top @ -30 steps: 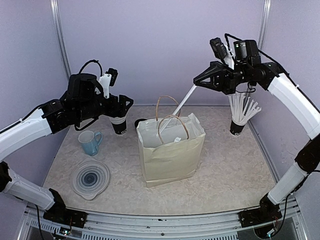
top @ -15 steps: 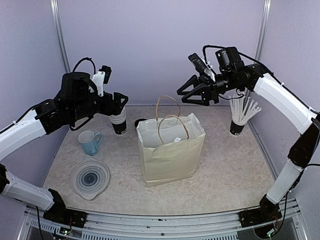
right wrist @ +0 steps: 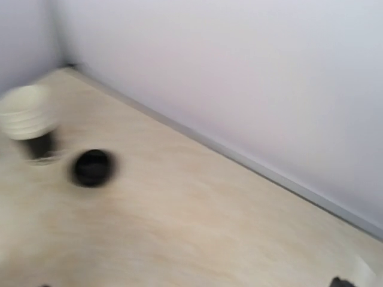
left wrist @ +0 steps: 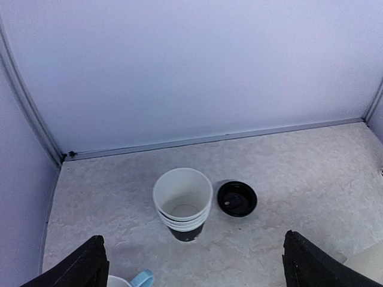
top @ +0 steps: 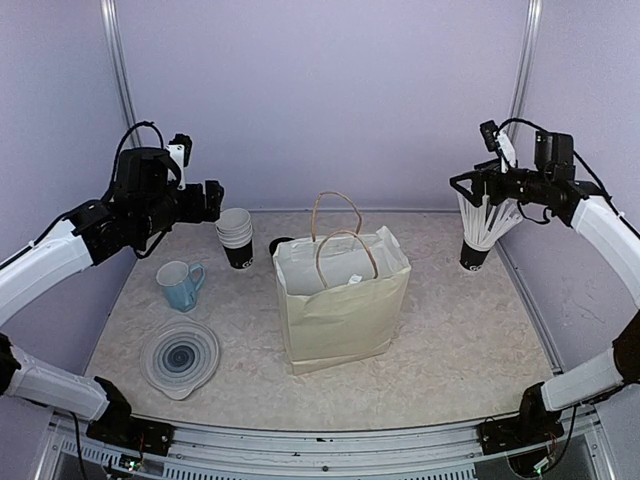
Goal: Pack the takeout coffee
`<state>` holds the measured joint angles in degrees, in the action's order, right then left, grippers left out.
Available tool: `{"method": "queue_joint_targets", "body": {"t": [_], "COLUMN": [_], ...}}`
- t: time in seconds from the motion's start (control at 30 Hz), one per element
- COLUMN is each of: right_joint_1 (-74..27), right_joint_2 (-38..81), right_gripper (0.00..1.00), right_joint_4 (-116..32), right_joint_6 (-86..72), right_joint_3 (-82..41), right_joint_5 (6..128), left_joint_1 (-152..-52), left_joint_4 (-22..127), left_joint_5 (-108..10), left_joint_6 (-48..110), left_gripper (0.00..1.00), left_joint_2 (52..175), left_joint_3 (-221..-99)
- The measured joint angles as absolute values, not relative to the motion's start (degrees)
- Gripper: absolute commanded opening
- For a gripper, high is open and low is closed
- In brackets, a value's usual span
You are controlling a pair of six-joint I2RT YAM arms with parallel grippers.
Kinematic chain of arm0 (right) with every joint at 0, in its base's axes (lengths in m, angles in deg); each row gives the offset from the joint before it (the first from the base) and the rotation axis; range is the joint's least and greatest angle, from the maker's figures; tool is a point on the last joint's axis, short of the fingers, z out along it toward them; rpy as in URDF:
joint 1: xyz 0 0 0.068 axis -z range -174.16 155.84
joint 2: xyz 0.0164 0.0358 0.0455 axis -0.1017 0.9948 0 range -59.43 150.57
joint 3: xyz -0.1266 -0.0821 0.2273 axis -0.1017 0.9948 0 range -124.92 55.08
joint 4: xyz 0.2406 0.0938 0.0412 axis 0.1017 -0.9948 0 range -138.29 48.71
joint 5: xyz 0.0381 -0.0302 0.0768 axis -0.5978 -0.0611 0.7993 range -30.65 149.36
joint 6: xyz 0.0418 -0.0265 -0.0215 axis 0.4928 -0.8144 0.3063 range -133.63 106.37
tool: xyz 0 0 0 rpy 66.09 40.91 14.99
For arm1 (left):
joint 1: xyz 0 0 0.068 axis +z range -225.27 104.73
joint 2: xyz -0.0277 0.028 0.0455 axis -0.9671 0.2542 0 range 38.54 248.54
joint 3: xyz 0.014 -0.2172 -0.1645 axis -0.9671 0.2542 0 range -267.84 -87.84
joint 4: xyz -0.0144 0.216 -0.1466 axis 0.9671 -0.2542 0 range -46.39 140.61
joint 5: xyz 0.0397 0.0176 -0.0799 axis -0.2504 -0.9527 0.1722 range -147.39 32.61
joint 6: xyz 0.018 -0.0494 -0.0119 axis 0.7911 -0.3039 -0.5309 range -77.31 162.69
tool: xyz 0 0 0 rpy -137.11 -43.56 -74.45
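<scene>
My left end effector (top: 212,198) hangs wide, empty, over surface's (top: 450,340) back-left corner, just left of cup stack (top: 235,237). The black lid (top: 281,243) sits by the back edge btwn stack & paper bag (top: 340,305); no cup's under it. Bag fills mid-surface; open room front-right. At right edge my right end effector (top: 463,186) is wide, empty, above straw cup (top: 478,240). Vs a sec ago: both arms pulled outward, right dropped its straw.

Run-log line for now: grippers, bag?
left gripper: open, empty, near cup stack | right gripper: open, empty, by straw cup | paper bag: upright
</scene>
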<state>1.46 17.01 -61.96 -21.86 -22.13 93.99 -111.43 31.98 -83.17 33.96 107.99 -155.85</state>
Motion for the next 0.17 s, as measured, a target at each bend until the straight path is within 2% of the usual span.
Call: {"method": "queue_joint_targets", "body": {"t": [0.17], "right_joint_1": [1.48], "right_joint_2": [12.03], "right_gripper": [1.0], "right_joint_4": [-55.49], "right_joint_6": [-18.69], "right_joint_3": [-14.77], "right_joint_5": [82.86], "left_joint_1": [-107.74], "left_joint_4": [33.58], "left_joint_5": [-84.0], "left_joint_6": [33.69], "left_gripper": [0.99], "left_joint_2": [106.96], "left_joint_3": [-154.1]}}
